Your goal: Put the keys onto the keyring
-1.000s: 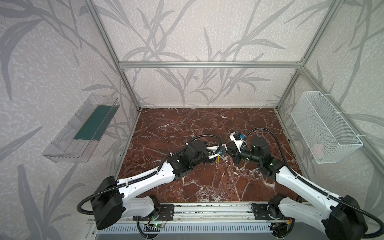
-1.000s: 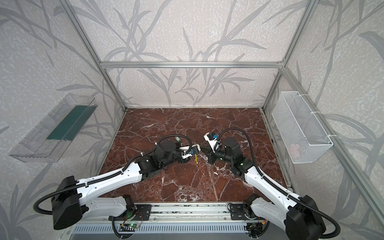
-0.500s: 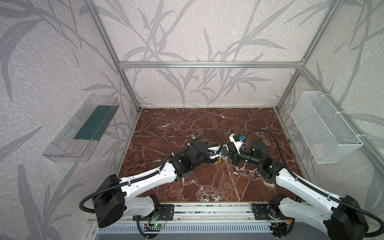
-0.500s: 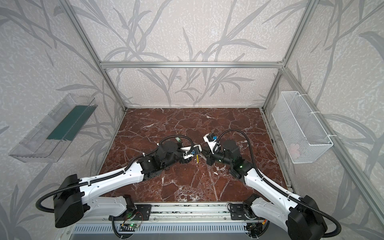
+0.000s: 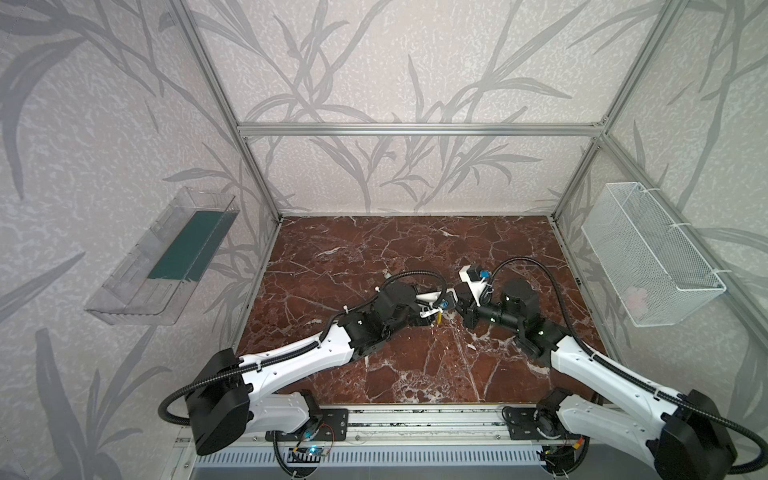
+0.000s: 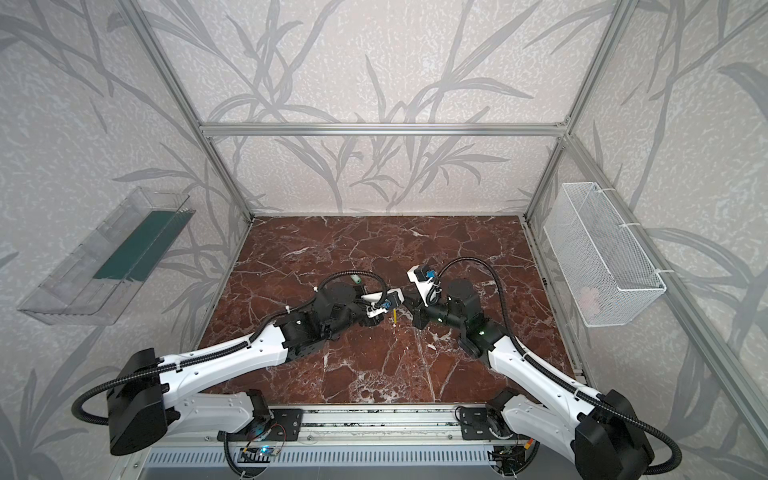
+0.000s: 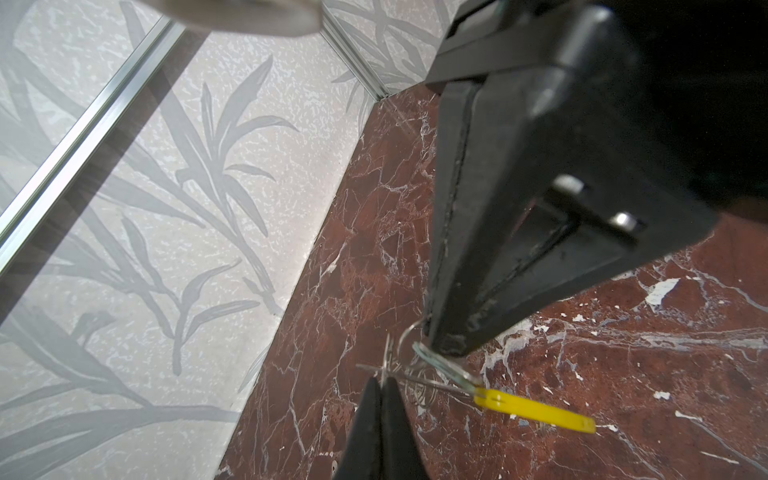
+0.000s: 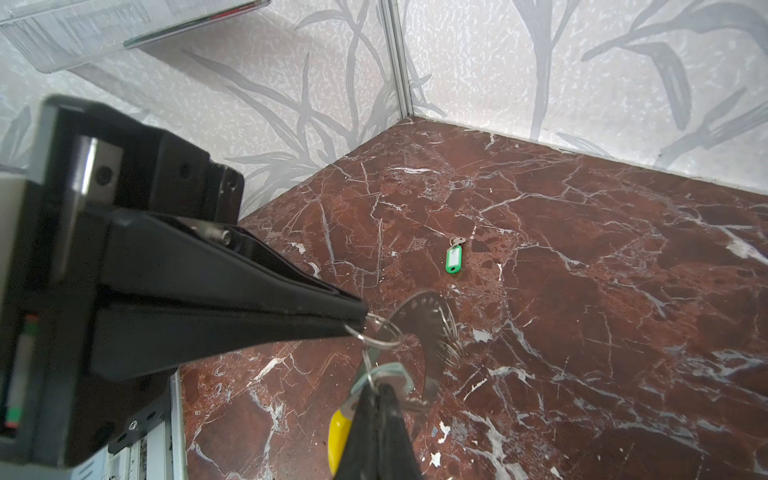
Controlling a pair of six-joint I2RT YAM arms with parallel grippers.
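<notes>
- The left hand was edged slightly toward the right hand, mid-frame in both top views.
- Both were kept clamped on the keyring (image 7: 536, 409) between them.
- One key (image 6: 354, 279) was left on the table (image 6: 374, 241), left of centre; threading was judged unfinished.

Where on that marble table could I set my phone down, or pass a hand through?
Free: the table strip along the back wall; the left side beyond the left arm; the front middle between the arms. Crowded: the centre, where left end effector and right end effector clamp the keyring, and the green-tagged key just behind.
</notes>
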